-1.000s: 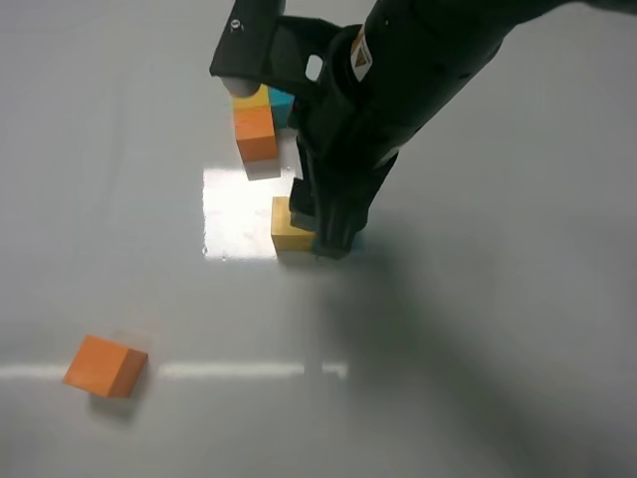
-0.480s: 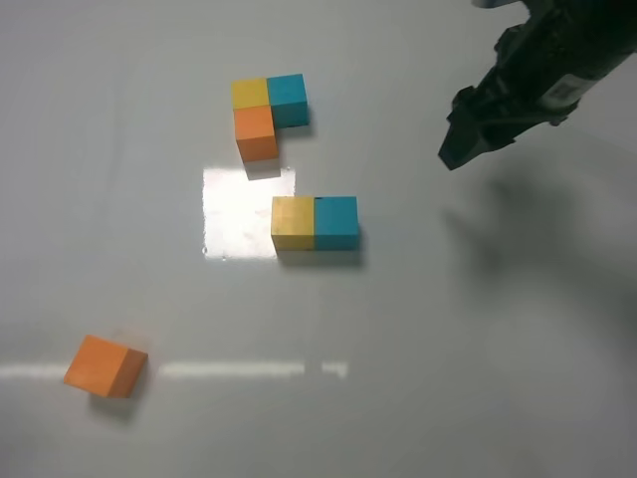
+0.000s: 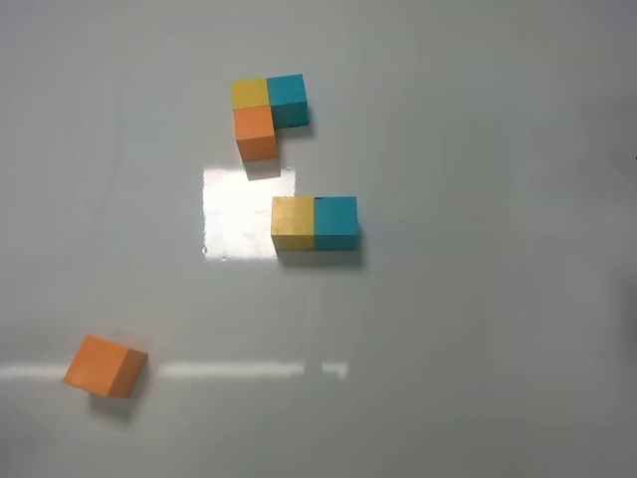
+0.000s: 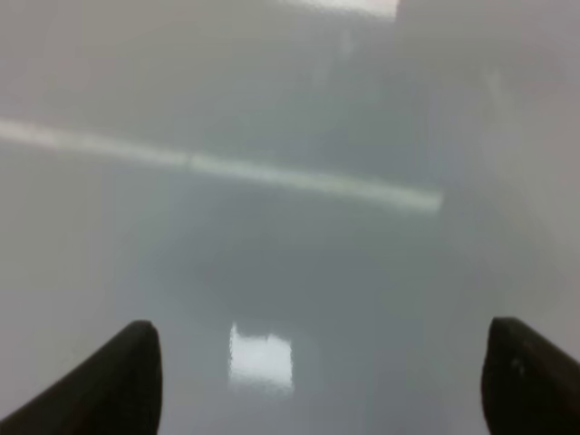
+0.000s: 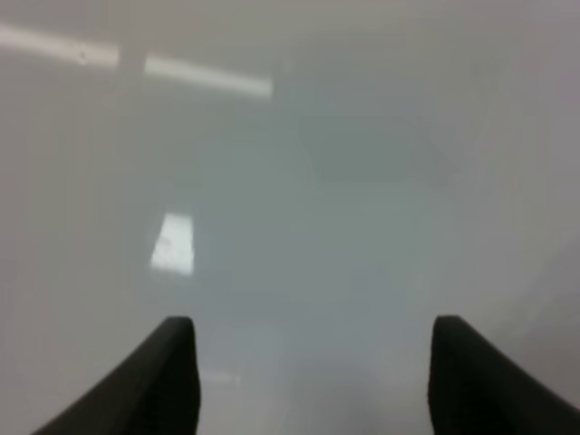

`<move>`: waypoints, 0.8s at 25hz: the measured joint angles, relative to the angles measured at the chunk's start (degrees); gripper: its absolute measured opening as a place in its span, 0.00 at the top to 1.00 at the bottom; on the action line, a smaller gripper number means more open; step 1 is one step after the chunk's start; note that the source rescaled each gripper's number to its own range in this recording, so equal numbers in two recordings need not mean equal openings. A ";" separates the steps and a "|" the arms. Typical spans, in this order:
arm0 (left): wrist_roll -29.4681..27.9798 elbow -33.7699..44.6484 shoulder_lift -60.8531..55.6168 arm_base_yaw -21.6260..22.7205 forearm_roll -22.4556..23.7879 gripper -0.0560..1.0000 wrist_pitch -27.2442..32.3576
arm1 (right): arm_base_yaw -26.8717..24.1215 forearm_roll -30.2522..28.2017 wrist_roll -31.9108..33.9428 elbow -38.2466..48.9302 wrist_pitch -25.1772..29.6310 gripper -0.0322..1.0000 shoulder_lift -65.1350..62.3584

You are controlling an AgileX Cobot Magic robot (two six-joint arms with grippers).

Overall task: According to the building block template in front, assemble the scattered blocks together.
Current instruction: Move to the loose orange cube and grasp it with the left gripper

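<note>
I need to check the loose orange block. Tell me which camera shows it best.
The exterior high view: the orange block sits whole and unobstructed, turned askew on the table. Neither wrist view shows it; both see only bare surface.

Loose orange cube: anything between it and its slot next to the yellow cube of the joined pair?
Nothing visible. Only bare table lies between the orange cube and the yellow cube.
</note>
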 joint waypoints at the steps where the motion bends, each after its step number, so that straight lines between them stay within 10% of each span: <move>1: -0.05 0.00 0.00 0.00 0.00 0.27 0.00 | 0.00 0.00 1.36 3.97 -1.54 0.57 -3.62; 20: -0.05 0.00 0.00 0.00 0.00 0.27 0.05 | 0.00 1.33 9.63 42.77 -5.38 0.58 -45.74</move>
